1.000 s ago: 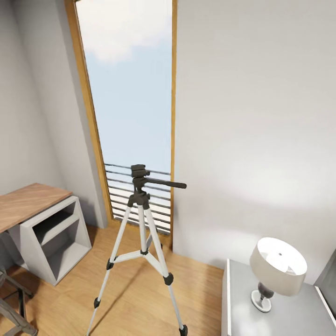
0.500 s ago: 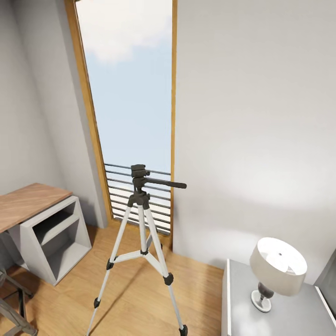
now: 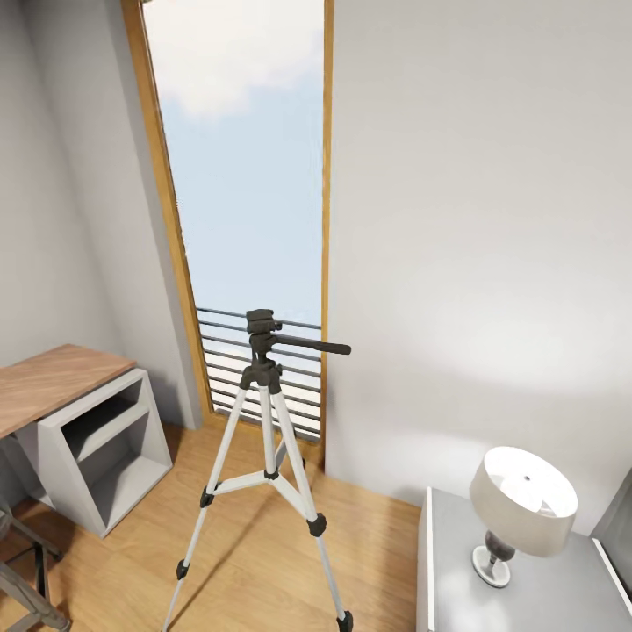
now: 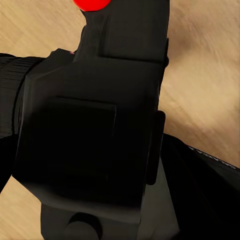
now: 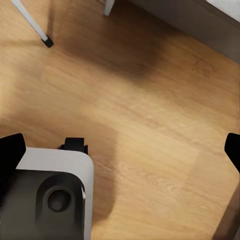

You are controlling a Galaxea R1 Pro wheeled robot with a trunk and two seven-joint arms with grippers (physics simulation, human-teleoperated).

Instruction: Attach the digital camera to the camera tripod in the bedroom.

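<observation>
The chunky black digital camera with a red dot (image 4: 95, 120) is carried clamped in the left gripper, the right gripper's jaws are spread empty, and mounting remains undone on the silver-legged camera tripod (image 3: 263, 421) beside the tall wood-framed window (image 3: 246, 158)

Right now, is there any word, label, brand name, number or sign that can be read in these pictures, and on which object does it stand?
None can be read.
Chunky black digital camera with a red dot: no lettering visible.
Silver-legged camera tripod with black head: no marking visible.
White drum-shade table lamp: plain.
Wood-topped grey desk: plain.
</observation>
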